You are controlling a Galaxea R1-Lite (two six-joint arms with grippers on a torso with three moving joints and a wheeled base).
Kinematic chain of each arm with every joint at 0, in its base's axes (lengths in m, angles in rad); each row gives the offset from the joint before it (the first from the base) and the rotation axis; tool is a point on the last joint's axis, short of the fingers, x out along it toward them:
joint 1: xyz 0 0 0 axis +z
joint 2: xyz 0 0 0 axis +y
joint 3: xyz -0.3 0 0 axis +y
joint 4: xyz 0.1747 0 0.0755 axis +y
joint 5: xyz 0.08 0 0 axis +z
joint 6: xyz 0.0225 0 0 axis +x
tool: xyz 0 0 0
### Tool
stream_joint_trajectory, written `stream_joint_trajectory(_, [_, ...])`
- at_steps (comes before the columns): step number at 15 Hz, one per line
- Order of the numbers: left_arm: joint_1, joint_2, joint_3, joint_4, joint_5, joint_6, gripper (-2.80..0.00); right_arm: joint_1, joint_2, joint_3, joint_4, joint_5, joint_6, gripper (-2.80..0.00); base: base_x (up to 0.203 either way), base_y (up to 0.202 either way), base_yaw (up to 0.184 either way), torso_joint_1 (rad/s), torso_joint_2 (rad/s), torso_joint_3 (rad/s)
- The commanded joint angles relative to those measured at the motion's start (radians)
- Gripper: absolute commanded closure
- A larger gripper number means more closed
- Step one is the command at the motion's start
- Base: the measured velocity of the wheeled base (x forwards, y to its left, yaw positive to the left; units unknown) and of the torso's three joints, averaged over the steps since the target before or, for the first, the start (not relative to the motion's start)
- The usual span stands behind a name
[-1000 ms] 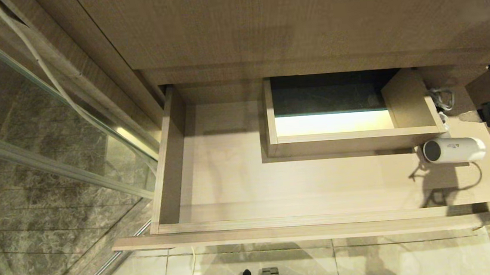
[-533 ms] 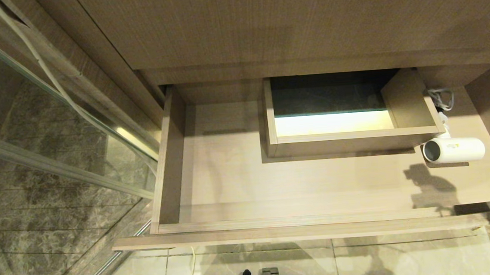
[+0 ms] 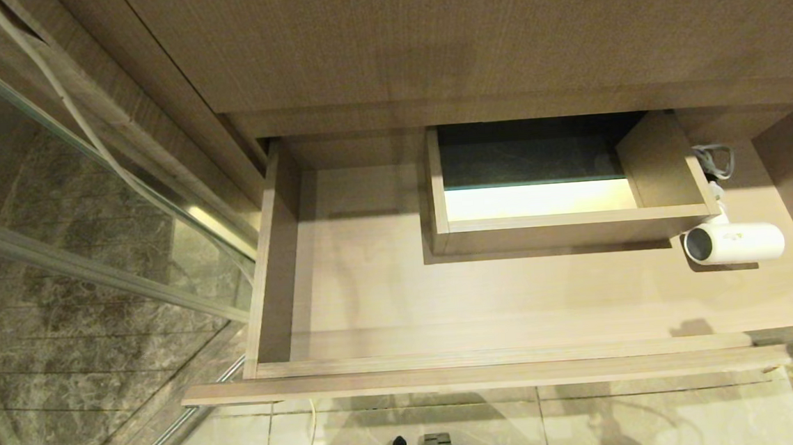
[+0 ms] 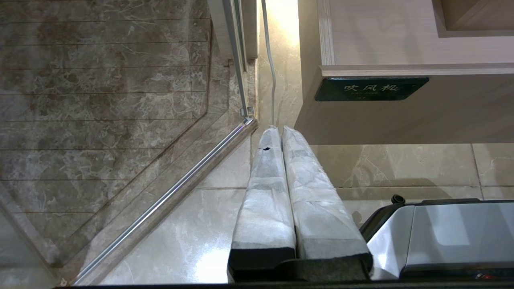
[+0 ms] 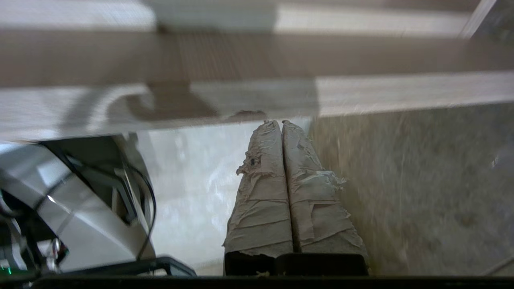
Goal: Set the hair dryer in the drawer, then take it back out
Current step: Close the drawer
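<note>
Nearest, the left pincer (image 4: 278, 132) hangs parked over the floor by the drawer's front corner, fingers pressed together on nothing. The right pincer (image 5: 280, 125) is likewise closed and empty, now down outside the drawer (image 3: 491, 373) front near the floor; its view is smeared, so exactly how close it sits to the front is a guess. A second ago it was in head view at the drawer's right end, beside the dryer (image 3: 734, 242); since then it has left that view. The dryer lies on its side on the drawer bottom, right end, just beside the boxed notch (image 3: 564, 228), cord (image 3: 713, 158) bunched behind it. Likely the put-in half is done; taking it back out is still to come.
</note>
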Motion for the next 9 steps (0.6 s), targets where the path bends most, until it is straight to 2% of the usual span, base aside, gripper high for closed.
stream_joint_trajectory(1, [0.000,0.000,0.002,0.000,0.000,0.000,0.00,0.001,0.053,0.010,0.008,-0.019,-0.007,0.00,0.000,0.000,0.000,0.000,0.00,0.000])
stream_joint_trajectory(4, [0.000,0.000,0.000,0.000,-0.001,0.000,0.00,0.001,0.090,0.011,0.009,-0.028,-0.015,0.00,0.000,0.000,0.000,0.000,0.00,0.000])
stream_joint_trajectory(6, [0.000,0.000,0.000,0.000,-0.001,0.000,0.00,0.001,0.118,0.013,0.049,-0.079,-0.040,0.00,0.000,0.000,0.000,0.000,0.00,0.000])
stream_joint_trajectory(9, [0.000,0.000,0.000,0.000,0.001,0.000,0.00,0.003,0.172,0.007,0.045,-0.085,-0.043,0.00,0.000,0.000,0.000,0.000,0.00,0.000])
